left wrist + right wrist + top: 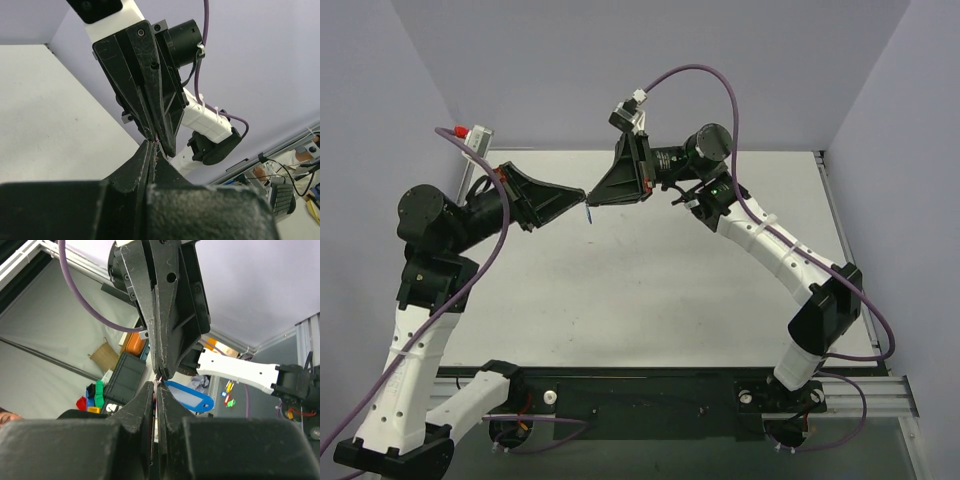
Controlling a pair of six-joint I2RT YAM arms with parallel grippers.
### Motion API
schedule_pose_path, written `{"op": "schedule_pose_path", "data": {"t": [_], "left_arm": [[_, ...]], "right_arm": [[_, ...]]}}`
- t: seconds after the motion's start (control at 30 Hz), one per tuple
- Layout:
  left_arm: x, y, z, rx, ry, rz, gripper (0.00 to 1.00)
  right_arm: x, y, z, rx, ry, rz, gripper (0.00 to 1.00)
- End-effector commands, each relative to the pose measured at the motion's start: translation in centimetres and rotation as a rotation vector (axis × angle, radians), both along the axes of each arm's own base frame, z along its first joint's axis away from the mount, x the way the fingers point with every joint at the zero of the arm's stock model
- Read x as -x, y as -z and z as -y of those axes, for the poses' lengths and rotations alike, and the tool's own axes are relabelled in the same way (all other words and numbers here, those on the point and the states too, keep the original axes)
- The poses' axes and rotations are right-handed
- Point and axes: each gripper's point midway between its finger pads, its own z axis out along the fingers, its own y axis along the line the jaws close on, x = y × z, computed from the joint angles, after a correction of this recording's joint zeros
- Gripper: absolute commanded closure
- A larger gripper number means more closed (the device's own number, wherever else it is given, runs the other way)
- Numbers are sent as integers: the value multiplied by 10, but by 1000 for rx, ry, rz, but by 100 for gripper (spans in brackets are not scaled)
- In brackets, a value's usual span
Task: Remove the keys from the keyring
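Note:
Both grippers meet tip to tip in the air above the table's far left. My left gripper [582, 196] is shut, pinching the thin metal keyring [159, 145] at its tips. My right gripper [591, 197] is shut on a thin silver sliver [159, 382] that looks like the key seen edge-on. The rest of the key is hidden between the fingers. The keyring's blue tag [589, 212] hangs free just below the tips. It also shows in the right wrist view [190, 396], beside my right gripper [157, 384]. My left gripper [152, 143] touches the right fingertips [161, 135].
The white table [650, 290] lies below the held things. A grey wall [650, 70] stands behind it, with side walls to the left and right. A small white and red camera [475, 135] sits on my left arm's wrist.

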Motion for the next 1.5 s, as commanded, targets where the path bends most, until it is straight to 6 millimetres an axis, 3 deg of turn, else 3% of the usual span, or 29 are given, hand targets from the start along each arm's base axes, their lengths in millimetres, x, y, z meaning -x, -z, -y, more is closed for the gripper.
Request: {"op": "schedule_pose_path", "data": {"t": [0.0, 0.47, 0.7, 1.03, 1.47], "left_arm": [[26, 18, 9, -75, 144, -24, 100], [50, 48, 17, -126, 360, -73, 100], [44, 61, 21, -114, 406, -141, 100], [52, 74, 27, -109, 522, -235, 100], [61, 83, 47, -146, 668, -319, 100]], "right_arm": [[30, -24, 10, -60, -28, 96, 100], [37, 2, 8, -3, -59, 55, 100], [38, 17, 6, 24, -71, 35, 100], [34, 42, 3, 66, -91, 6, 100], [38, 48, 5, 68, -102, 1, 100]]}}
